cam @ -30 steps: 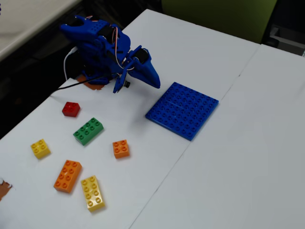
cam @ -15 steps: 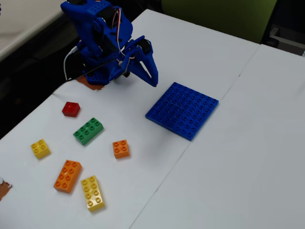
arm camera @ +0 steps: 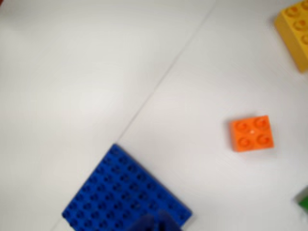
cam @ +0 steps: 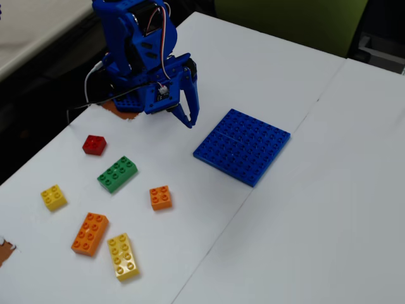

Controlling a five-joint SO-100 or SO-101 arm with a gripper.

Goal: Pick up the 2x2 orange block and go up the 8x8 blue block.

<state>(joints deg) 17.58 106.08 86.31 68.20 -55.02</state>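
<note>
Orange square plastic brick with four studs (arm camera: 251, 133) sits alone on the white tabletop (arm camera: 72, 72) in your wrist view, right of centre, with the large flat blue studded baseplate (arm camera: 122, 195) lower left and well apart from it. A yellow plastic brick (arm camera: 294, 33) shows at the top right corner. Only a dark blue finger tip pokes in at the bottom edge, so you cannot tell from here how the fingers stand.

In your fixed view the blue printed arm's gripper (cam: 183, 117) hangs above the tabletop at the far left, fingers seemingly close together, holding nothing. The orange brick (cam: 161, 197) lies nearer the camera than the fingers and slightly left, untouched; the baseplate (cam: 242, 145) lies to their right. You'll likely need to reach toward the near side first.
</note>
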